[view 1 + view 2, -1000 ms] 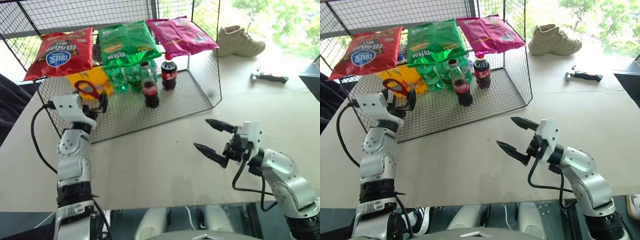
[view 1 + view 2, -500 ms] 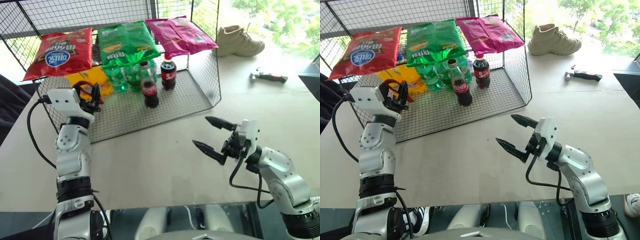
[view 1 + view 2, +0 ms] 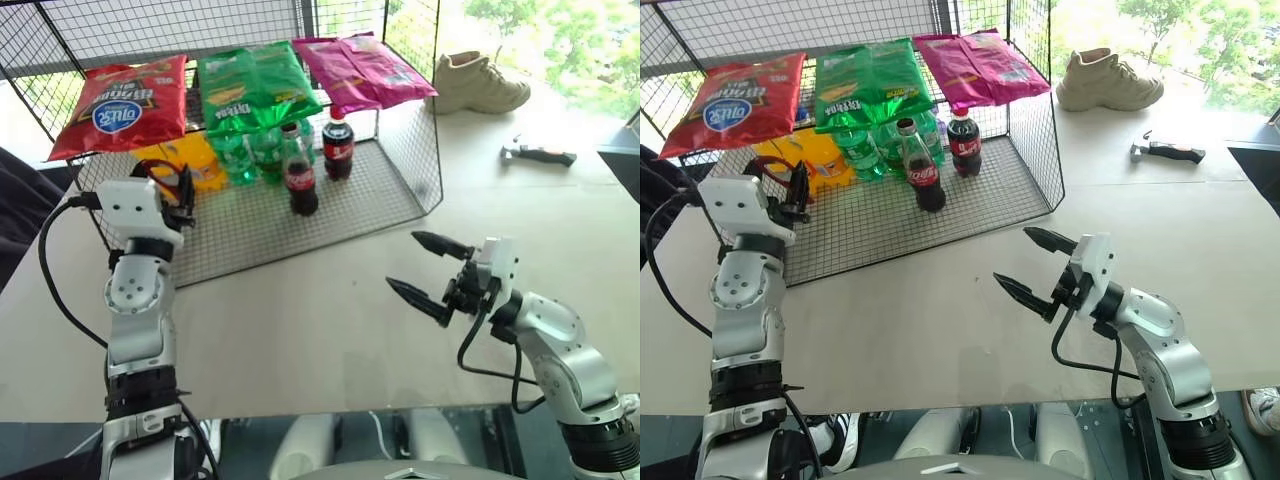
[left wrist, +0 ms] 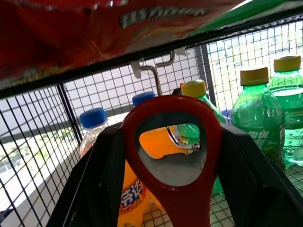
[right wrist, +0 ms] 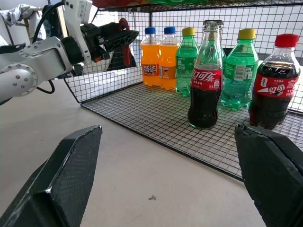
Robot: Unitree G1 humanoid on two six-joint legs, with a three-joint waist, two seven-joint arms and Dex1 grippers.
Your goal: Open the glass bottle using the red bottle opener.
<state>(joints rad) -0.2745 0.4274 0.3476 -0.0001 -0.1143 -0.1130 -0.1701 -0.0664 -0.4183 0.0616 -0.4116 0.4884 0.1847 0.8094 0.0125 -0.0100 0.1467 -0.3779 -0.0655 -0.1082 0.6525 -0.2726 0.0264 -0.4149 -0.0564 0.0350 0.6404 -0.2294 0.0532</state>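
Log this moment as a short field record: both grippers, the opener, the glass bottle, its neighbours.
left gripper: shut on the red bottle opener, raised at the rack's left end
right gripper: open, holding nothing, over the table
glass bottle: upright on the wire rack, cap on
plastic cola bottle: upright beside it, red cap
green bottles: behind the glass bottle
orange bottles: at the rack's left end

Glossy red bottle opener (image 4: 173,151); clear glass bottle (image 5: 204,75); black wire rack (image 3: 400,190).
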